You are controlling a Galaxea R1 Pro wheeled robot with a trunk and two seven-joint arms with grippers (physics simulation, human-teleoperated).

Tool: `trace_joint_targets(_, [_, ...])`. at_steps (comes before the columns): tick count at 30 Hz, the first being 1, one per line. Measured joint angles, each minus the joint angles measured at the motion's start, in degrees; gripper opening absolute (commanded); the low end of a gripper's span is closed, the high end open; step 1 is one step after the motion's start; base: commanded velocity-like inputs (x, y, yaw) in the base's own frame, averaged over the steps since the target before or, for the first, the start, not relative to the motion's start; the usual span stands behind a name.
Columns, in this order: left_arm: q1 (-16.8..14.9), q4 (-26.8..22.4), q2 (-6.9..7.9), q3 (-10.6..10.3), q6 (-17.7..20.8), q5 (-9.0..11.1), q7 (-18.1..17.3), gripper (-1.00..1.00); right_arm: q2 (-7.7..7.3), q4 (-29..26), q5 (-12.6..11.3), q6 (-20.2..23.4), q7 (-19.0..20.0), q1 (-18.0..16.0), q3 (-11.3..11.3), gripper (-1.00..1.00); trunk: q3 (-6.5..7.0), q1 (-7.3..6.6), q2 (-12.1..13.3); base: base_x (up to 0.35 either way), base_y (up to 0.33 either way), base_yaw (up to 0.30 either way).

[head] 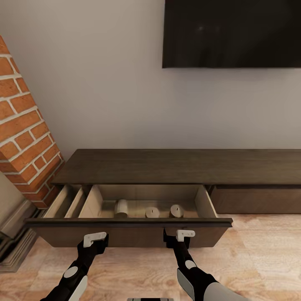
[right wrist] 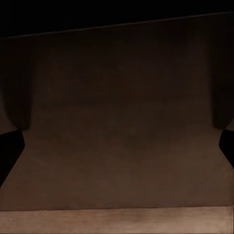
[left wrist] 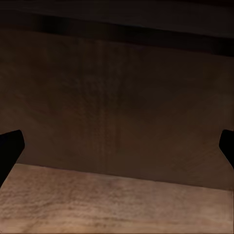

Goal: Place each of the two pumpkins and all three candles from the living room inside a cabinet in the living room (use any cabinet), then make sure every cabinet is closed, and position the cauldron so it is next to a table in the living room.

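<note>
Living-room floor (head: 259,246), cabinet (head: 175,167) with drawer (head: 129,234) pulled out: three candles (head: 152,212) inside, just beyond both spread, empty pincers, left (head: 95,239) and right (head: 184,235), facing its front; recommended: push evenly, both sides together, to close squarely.

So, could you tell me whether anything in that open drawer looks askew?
Yes: of the three candles in the open drawer, the left candle lies tipped on its side, while the middle and right ones stand upright.
</note>
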Motion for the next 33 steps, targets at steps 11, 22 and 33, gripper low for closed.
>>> trace_joint_targets(11, [0.0,0.0,0.00,0.0,-0.1,0.0,0.0,1.00,0.00,0.0,-0.1,0.0,0.0,0.0,0.0,1.00,0.00,0.00,0.0,0.317,0.000,0.000])
trace_joint_targets(22, [0.0,0.0,0.00,0.0,-0.1,0.0,0.0,1.00,0.00,0.0,0.0,0.0,0.0,0.0,0.0,1.00,0.00,0.00,0.0,0.256,0.000,0.000])
trace_joint_targets(33, [0.0,0.0,0.00,0.0,-0.1,-0.1,0.0,1.00,0.00,0.0,0.0,0.0,0.0,0.0,0.0,1.00,0.00,0.00,0.0,0.240,0.000,0.000])
